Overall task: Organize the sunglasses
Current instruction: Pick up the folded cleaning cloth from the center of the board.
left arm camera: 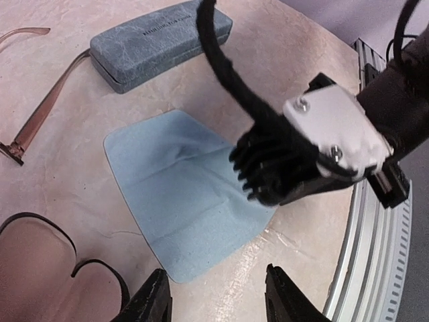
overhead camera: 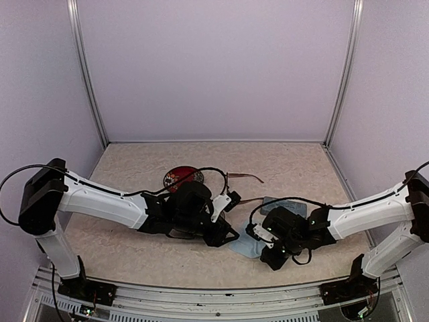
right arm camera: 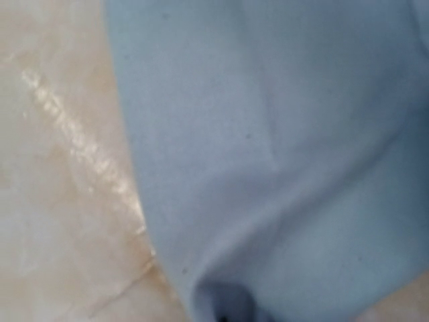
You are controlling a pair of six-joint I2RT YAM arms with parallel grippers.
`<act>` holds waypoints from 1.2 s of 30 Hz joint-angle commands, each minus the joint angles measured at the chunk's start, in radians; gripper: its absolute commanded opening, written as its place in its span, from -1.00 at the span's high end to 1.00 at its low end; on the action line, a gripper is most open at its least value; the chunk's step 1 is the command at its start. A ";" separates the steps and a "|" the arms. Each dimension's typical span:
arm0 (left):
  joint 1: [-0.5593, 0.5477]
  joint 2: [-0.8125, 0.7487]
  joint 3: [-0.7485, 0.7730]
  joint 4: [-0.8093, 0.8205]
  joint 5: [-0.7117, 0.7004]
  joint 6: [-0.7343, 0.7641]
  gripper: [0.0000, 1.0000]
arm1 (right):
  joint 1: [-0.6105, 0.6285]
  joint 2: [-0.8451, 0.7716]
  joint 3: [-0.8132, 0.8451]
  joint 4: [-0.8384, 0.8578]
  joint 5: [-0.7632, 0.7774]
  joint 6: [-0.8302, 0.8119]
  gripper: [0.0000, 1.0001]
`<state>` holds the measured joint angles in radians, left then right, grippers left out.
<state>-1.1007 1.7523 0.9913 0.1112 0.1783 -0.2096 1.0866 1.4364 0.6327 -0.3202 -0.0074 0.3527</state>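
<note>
The reddish-brown sunglasses lie on the table with their thin arms (overhead camera: 245, 178) spread; one arm (left arm camera: 43, 114) shows in the left wrist view. A dark sunglasses frame (left arm camera: 47, 225) curves at that view's lower left, beside my left gripper. A light-blue cloth (overhead camera: 242, 247) (left arm camera: 181, 201) lies flat between the arms. My right gripper (overhead camera: 256, 236) (left arm camera: 268, 181) is down on the cloth's right edge and shut on it; the cloth (right arm camera: 268, 134) fills the right wrist view and hides the fingers. My left gripper (overhead camera: 228, 236) (left arm camera: 218, 298) is open over bare table just past the cloth's corner, holding nothing.
A grey-blue oblong case (overhead camera: 285, 205) (left arm camera: 161, 43) lies closed behind the cloth. A round red patterned disc (overhead camera: 179, 177) shows behind the left arm. The table's metal front rail (left arm camera: 375, 255) runs close to the right gripper. The walls stand at the back and both sides.
</note>
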 commanded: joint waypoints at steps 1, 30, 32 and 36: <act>-0.029 0.011 -0.022 0.046 -0.006 0.111 0.07 | -0.031 -0.055 -0.028 0.012 -0.052 0.021 1.00; -0.085 0.274 0.171 -0.111 -0.099 0.476 0.09 | -0.185 -0.195 -0.109 0.037 -0.230 0.060 1.00; -0.087 0.283 0.177 -0.108 -0.096 0.476 0.10 | -0.187 -0.195 -0.113 0.043 -0.231 0.062 1.00; -0.084 0.294 0.186 -0.110 -0.086 0.473 0.14 | -0.188 -0.190 -0.110 0.044 -0.235 0.061 1.00</act>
<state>-1.1851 2.0193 1.1545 0.0120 0.0921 0.2493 0.9070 1.2602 0.5308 -0.2939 -0.2283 0.4095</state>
